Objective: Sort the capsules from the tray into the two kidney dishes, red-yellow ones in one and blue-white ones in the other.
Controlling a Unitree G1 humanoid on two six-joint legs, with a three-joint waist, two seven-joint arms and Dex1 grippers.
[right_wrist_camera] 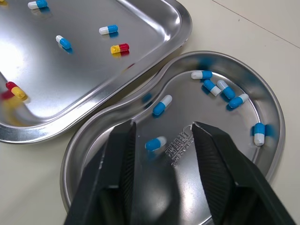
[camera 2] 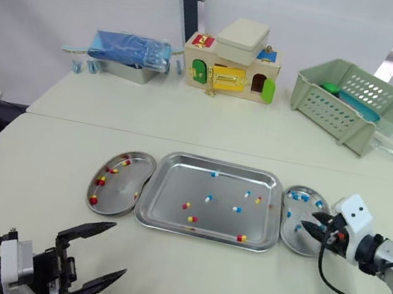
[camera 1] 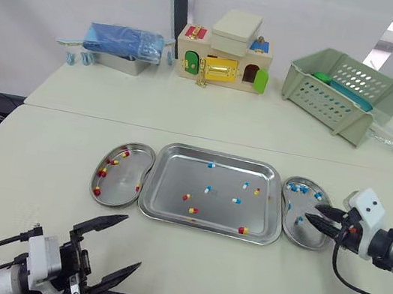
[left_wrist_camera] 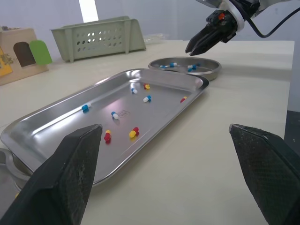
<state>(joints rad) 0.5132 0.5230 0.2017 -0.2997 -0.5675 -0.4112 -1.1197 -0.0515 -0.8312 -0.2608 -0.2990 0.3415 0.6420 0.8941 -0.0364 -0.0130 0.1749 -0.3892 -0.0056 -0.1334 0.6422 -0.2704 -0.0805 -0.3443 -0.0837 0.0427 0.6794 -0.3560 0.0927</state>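
Tray (camera 1: 174, 189) and the 2 kidney dishes are plain silver steel; table (camera 1: 37, 187) is cream, basket (camera 1: 319, 96) pale green. Left dish (camera 1: 129, 181) has red-yellow capsules (camera 1: 103, 172), right dish (right_wrist_camera: 187, 108) has blue-white capsules (camera 1: 297, 188). The tray has both colour pairs mixed.

Both head eyes look forward and down over the whole tabletop (camera 1: 41, 165) from above, sharing nearly the same scene. The left wrist camera sits low, facing across the tray (left_wrist_camera: 164, 96). The right wrist camera hangs close over the blue-white dish (right_wrist_camera: 268, 107) and a tray corner.
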